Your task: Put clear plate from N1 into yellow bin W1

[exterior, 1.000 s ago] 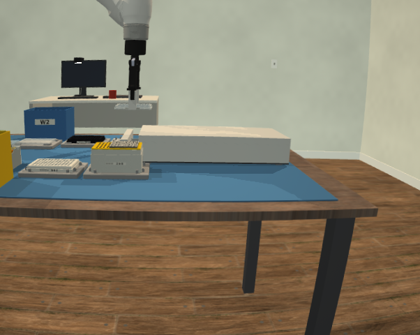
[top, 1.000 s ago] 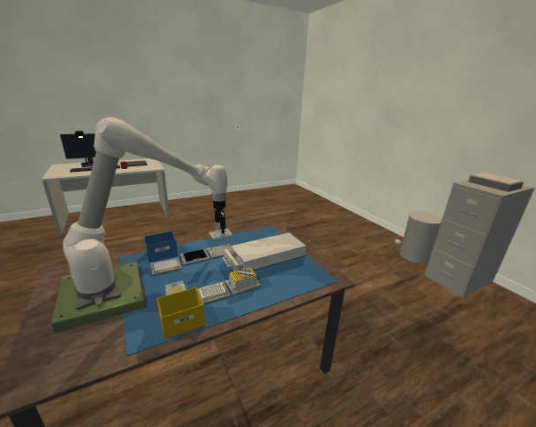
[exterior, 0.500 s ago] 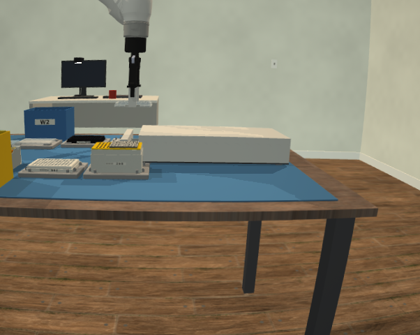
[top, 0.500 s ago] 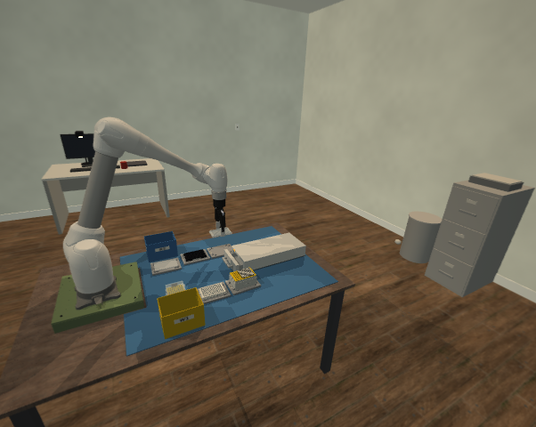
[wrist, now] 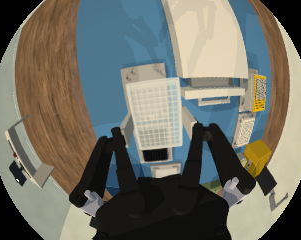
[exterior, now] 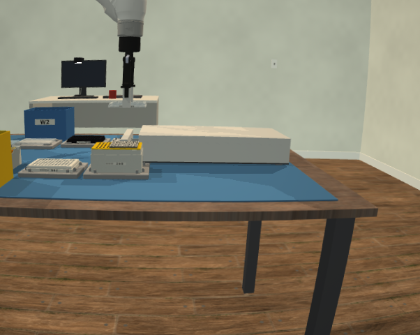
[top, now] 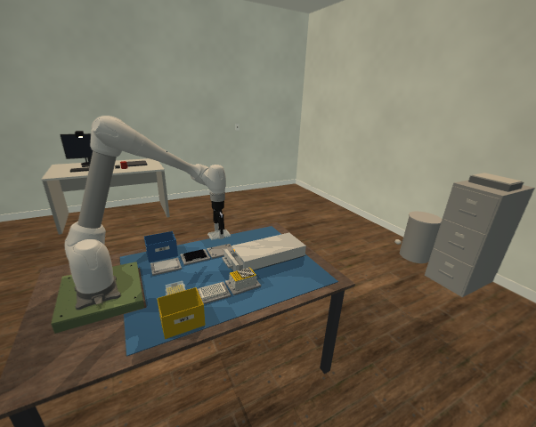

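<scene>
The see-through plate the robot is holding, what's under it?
Under the held clear plate sit the empty work nest and blue mat. The plate covers most of the nest.

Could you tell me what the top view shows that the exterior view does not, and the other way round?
Only the top view shows the arm's green base plate, the whole yellow bin W1 with its open mouth, and the filing cabinet by the wall. Only the exterior view shows the W2 label on the blue bin legibly, and the clear plate hanging level, well above the bench. Both show the gripper shut on the plate, the long beige box and the blue mat.
</scene>
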`<state>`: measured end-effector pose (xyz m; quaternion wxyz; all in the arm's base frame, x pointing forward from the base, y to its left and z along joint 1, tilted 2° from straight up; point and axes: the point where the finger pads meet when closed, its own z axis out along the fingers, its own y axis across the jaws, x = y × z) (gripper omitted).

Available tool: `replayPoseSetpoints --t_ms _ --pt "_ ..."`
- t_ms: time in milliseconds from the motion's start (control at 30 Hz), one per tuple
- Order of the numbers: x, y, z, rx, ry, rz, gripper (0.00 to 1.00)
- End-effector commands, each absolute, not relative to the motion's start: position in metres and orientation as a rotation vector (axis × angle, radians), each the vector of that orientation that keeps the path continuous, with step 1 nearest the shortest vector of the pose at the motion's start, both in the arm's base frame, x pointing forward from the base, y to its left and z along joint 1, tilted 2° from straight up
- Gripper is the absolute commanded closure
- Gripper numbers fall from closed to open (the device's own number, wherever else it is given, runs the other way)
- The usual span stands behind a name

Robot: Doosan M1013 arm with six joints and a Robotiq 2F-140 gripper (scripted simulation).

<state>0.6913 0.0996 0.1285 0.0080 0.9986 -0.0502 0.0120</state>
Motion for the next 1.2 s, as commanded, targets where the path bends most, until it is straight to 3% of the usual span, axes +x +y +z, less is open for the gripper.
replayPoseSetpoints --t_ms 0,1167 --pt "0.685 0.093 0.129 3.122 -0.157 0.038 0.90" --pt "0.631 0.031 0.128 3.122 -0.157 0.038 0.90"
